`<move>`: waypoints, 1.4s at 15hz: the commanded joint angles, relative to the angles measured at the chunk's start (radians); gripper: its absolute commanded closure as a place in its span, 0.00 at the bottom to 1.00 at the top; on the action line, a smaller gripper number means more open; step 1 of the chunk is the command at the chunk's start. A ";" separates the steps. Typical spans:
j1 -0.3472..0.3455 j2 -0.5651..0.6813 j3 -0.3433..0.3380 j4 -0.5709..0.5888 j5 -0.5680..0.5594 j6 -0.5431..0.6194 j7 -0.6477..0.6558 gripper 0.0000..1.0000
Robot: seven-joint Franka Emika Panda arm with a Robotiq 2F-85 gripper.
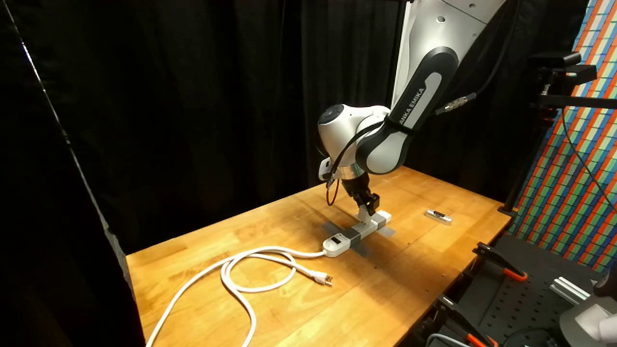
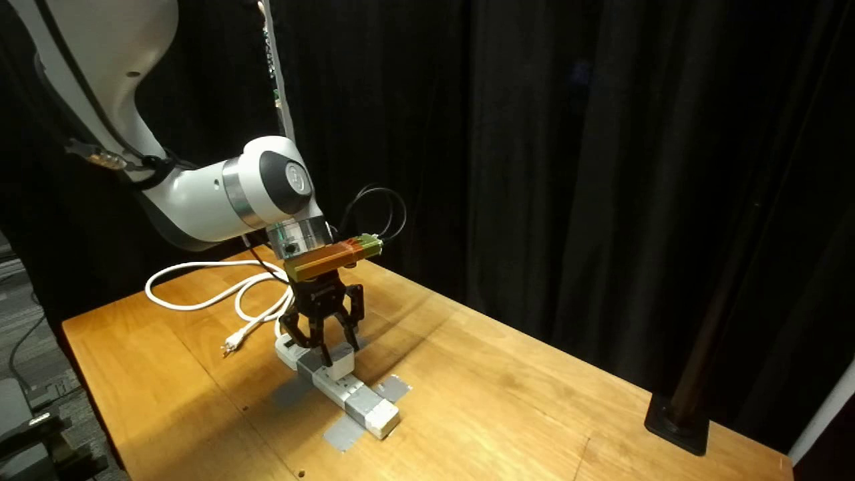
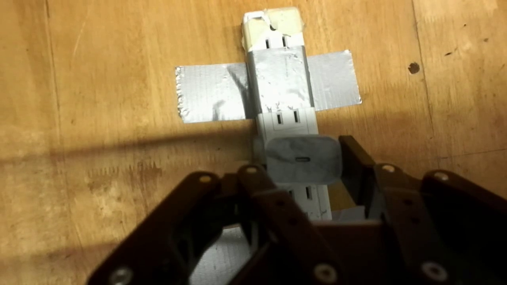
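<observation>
A white power strip [image 1: 336,244] is fixed to the wooden table with grey tape; it also shows in an exterior view [image 2: 383,418] and in the wrist view [image 3: 288,126]. My gripper [image 2: 341,356] points down over its middle outlets. It is shut on a small white charger block [image 2: 343,368] with a USB-C slot on top. In the wrist view the charger [image 3: 304,158] looks grey in shadow, lies across the strip and overhangs its right edge. The right finger meets its side; the left fingertip is mostly hidden. Its underside is at the strip's top; I cannot tell whether prongs are inserted.
The strip's white cord [image 1: 260,249] lies looped on the table, its plug [image 1: 320,277] loose beside it. A small silver-white device [image 1: 438,217] lies near the table's edge. Orange-handled clamps [image 1: 501,262] grip that edge. A post base [image 2: 678,425] stands at a corner. Black curtains hang behind.
</observation>
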State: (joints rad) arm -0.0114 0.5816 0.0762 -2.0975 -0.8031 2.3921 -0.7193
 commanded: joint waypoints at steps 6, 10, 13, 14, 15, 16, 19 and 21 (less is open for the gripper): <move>-0.018 -0.015 0.004 -0.046 0.021 0.011 -0.064 0.78; -0.019 -0.016 0.001 -0.051 0.020 0.014 -0.067 0.78; -0.025 -0.017 0.003 -0.055 0.023 0.018 -0.085 0.78; -0.023 -0.018 0.001 -0.058 0.020 0.020 -0.085 0.78; -0.023 -0.018 0.000 -0.060 0.018 0.022 -0.084 0.78; -0.024 -0.018 -0.001 -0.061 0.018 0.025 -0.084 0.78; -0.028 -0.019 -0.002 -0.066 0.019 0.033 -0.090 0.78; -0.031 -0.021 -0.003 -0.073 0.019 0.041 -0.093 0.78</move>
State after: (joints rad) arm -0.0247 0.5747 0.0754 -2.1092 -0.8026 2.4176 -0.7802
